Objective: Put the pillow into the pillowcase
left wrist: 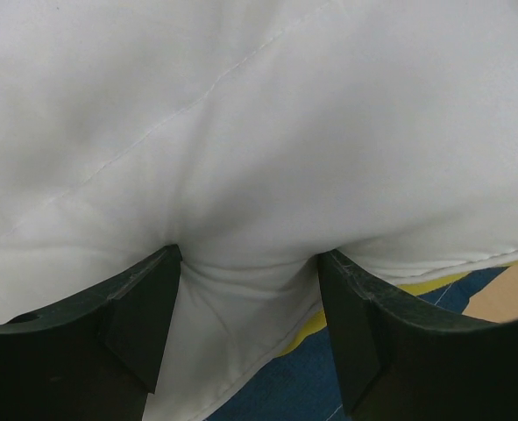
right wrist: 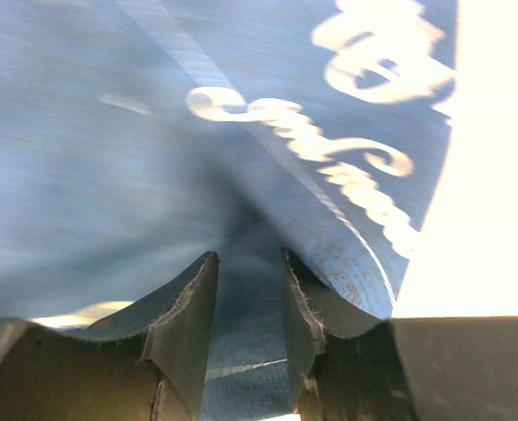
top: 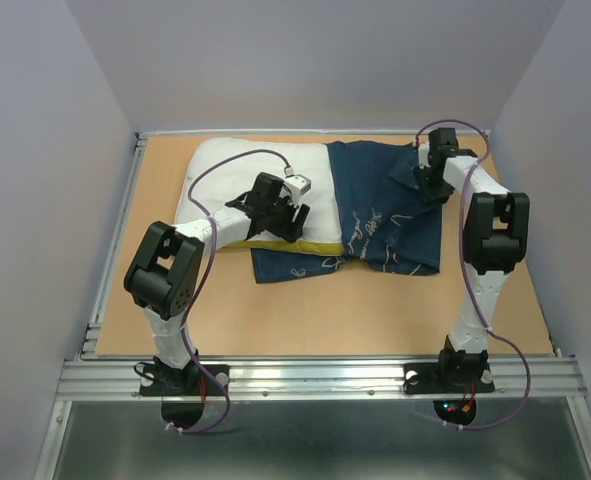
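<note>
Overhead, near to far: both arm bases are bolted at the near rail, with bare wooden table (top: 305,320) past them. First cloth from the near side is a navy flap of the pillowcase (top: 385,210), sticking out toward the bases from under the pillow's near edge. Just behind it runs the yellow band (top: 295,244) along that edge.

The left gripper (top: 275,212) sits on the near-right part of the pillow (top: 240,170), just beyond the band. In the left wrist view its two dark fingers (left wrist: 145,316) dig into the white fabric, set fairly wide with a puckered fold bunched between them and creases running from both tips. So it is clamped on the pillow. The band and a bit of navy cloth show below the fingers.

The pillow lies flat across the far-left middle of the table, white and rectangular. Its right end goes into or under the pillowcase; I can't tell which. The rest of the case spreads to the right, rumpled, with thin white line drawings on it.

Farthest: the right gripper (top: 430,180) is at the far-right corner of the pillowcase. In the right wrist view the jaws are nearly together, pinching a ridge of blue cloth, with white script lettering (right wrist: 329,167) just past the tips.
</note>
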Controlling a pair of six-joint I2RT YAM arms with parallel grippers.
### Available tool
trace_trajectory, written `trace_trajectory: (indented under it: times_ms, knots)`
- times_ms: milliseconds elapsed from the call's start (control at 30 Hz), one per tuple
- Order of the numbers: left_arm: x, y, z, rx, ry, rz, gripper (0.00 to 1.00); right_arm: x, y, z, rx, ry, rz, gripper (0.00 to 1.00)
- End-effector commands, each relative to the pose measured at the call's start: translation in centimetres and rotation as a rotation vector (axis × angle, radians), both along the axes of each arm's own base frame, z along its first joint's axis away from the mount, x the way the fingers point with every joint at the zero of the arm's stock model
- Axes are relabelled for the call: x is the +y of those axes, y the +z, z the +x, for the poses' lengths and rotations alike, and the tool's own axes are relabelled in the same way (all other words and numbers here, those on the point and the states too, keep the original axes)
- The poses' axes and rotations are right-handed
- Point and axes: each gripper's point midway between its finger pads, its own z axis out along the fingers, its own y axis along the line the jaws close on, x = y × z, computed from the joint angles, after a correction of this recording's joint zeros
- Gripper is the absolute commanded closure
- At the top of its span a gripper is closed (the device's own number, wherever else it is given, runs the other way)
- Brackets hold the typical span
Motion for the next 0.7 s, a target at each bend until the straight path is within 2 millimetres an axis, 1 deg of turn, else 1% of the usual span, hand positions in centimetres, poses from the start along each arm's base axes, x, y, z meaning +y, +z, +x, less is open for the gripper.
trace_trajectory:
  times_ms: [0, 33, 67, 133, 167, 200, 233, 267, 300, 400, 433, 500, 533, 600, 633, 667]
  knots:
    - [1.8, -1.9, 0.7, 0.056, 0.087, 0.060, 0.25, -9.0, 3.6, -1.2, -0.007, -0.007, -0.184, 0.59]
    - [1.8, -1.8, 0.8, 0.055, 0.088, 0.061, 0.25, -12.2, 2.7, -1.9, 0.032, -0.047, -0.222, 0.58]
    - [1.9, -1.9, 0.9, 0.056, 0.093, 0.063, 0.25, -14.0, 3.1, -1.8, 0.041, -0.036, -0.257, 0.58]
    - [1.9, -1.8, 0.9, 0.055, 0.097, 0.059, 0.25, -17.4, 3.2, -2.0, 0.055, -0.074, -0.295, 0.57]
    - [1.9, -1.6, 0.8, 0.054, 0.097, 0.058, 0.25, -19.9, 2.7, -2.6, 0.077, -0.098, -0.307, 0.56]
    - [1.9, -1.7, 0.8, 0.057, 0.096, 0.056, 0.25, -20.9, 3.2, -2.4, 0.066, -0.108, -0.317, 0.55]
    - [1.9, -1.8, 0.6, 0.062, 0.094, 0.054, 0.25, -21.9, 4.0, -2.3, 0.046, -0.124, -0.316, 0.52]
    - [1.9, -1.7, 0.5, 0.062, 0.094, 0.051, 0.25, -21.9, 5.0, -2.2, 0.024, -0.117, -0.317, 0.50]
    - [1.9, -1.9, 0.4, 0.067, 0.093, 0.053, 0.25, -21.7, 5.5, -2.1, 0.010, -0.111, -0.309, 0.48]
    - [1.7, -2.2, 0.3, 0.075, 0.085, 0.048, 0.25, -19.7, 6.2, -1.6, -0.037, -0.078, -0.232, 0.46]
    - [1.6, -2.1, 0.4, 0.075, 0.085, 0.045, 0.25, -18.6, 6.8, -1.5, -0.063, -0.053, -0.187, 0.46]
    - [1.5, -2.2, 0.4, 0.082, 0.083, 0.038, 0.25, -16.6, 6.9, -1.2, -0.086, -0.034, -0.125, 0.46]
    - [1.4, -2.2, 0.4, 0.083, 0.085, 0.037, 0.25, -15.3, 7.4, -0.9, -0.113, 0.002, -0.079, 0.46]
    - [1.3, -2.3, 0.4, 0.090, 0.081, 0.030, 0.25, -12.7, 7.4, -0.4, -0.128, 0.056, -0.027, 0.46]
    - [1.2, -2.2, 0.4, 0.089, 0.080, 0.026, 0.25, -11.8, 7.6, 0.0, -0.140, 0.077, -0.016, 0.46]
    - [1.2, -2.3, 0.4, 0.091, 0.081, 0.026, 0.25, -10.3, 7.8, 0.8, -0.156, 0.100, 0.008, 0.46]
